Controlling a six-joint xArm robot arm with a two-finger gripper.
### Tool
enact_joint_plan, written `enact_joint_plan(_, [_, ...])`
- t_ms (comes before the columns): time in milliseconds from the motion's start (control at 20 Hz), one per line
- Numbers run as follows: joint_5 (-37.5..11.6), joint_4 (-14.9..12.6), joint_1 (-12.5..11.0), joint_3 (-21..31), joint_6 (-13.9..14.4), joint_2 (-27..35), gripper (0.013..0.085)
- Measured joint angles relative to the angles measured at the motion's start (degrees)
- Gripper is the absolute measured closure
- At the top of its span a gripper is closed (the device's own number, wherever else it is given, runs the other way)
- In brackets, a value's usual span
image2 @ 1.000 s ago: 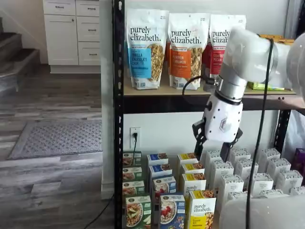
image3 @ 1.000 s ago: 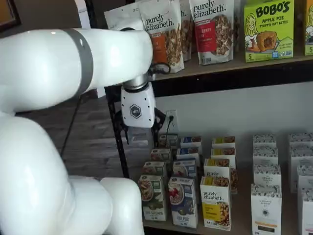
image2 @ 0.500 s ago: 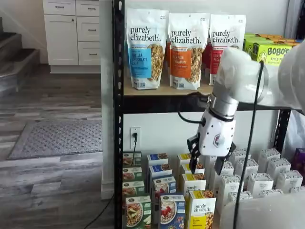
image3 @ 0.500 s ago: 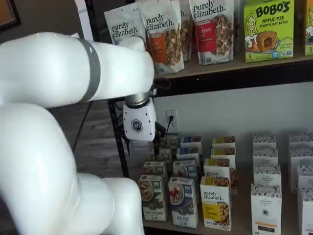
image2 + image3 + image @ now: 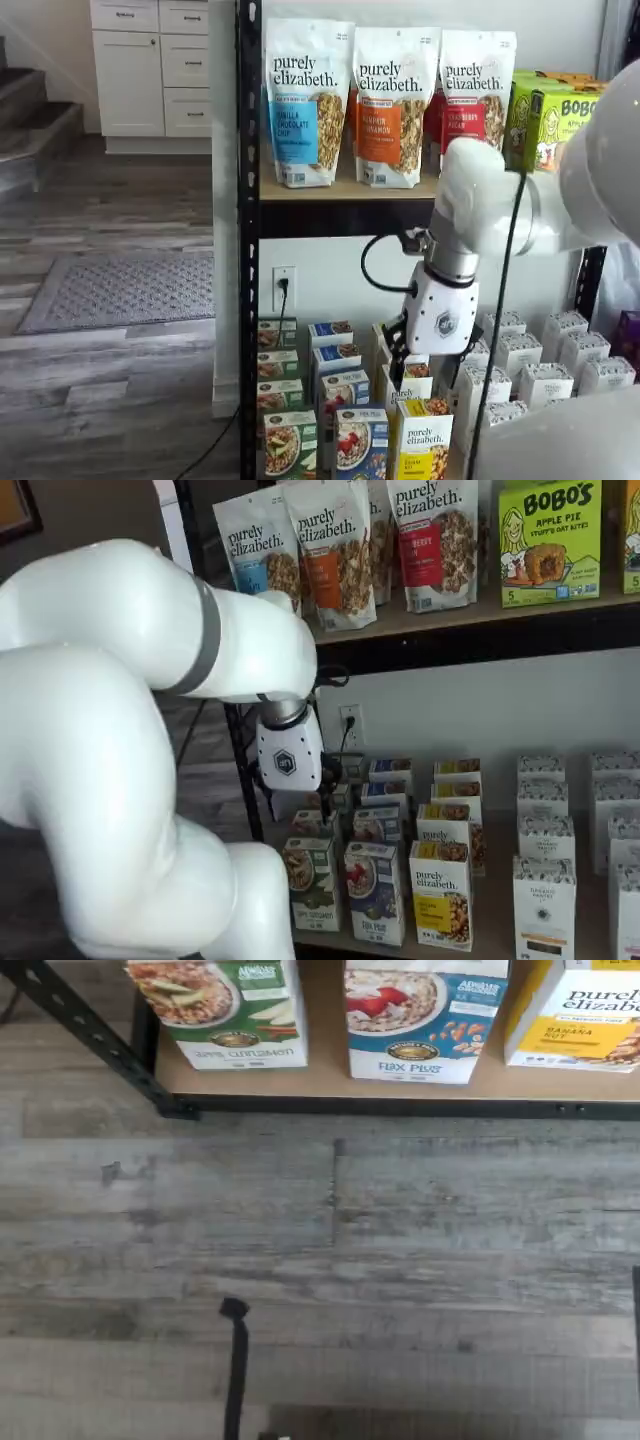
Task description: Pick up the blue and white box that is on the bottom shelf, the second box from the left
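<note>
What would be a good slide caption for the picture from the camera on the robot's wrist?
Looking down at the bottom shelf edge: blue and white box between a green box and a yellow box, wood floor below.

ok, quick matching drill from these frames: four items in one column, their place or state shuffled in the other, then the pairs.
Items:
1. blue and white box
2. green and white box
3. granola bags
4. gripper

Place or state:
A. on the tan board above
B. front of the bottom shelf, leftmost
C. open, over the floor in front of the shelf
D. front row, between the green and yellow boxes

Pairs: 1-D, 2-B, 3-A, 4-C
</note>
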Motion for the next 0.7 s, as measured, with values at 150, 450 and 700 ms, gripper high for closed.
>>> enact_joint_plan(150, [-2.62,-0.69,0.23,0.89,0.47,1.60,0.0130])
enact_joint_plan(450, [-8.65,-2.32,-0.24,2.39,0.80,6.11,0.0130])
enact_joint_plan(700, [-13.42,-3.51,-1.03,3.18,0.71,9.49,0.0130])
